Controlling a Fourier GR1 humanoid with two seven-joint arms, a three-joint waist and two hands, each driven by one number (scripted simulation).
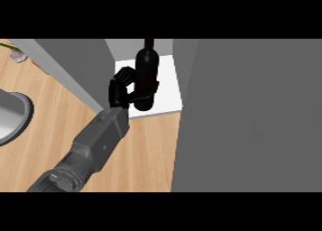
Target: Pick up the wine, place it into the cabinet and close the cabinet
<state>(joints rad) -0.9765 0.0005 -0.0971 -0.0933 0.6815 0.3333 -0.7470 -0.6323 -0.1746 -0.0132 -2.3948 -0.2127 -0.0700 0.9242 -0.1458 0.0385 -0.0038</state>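
Left hand (122, 88) around wine (147, 64), neck away.

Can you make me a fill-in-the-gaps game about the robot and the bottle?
1. The wine bottle is held by the robot's ____ hand.
2. The cabinet stands ____, not shut.
3. Its floor, behind the bottle, is coloured ____.
4. The counter is made of light brown ____.
Missing words: left; open; white; wood.
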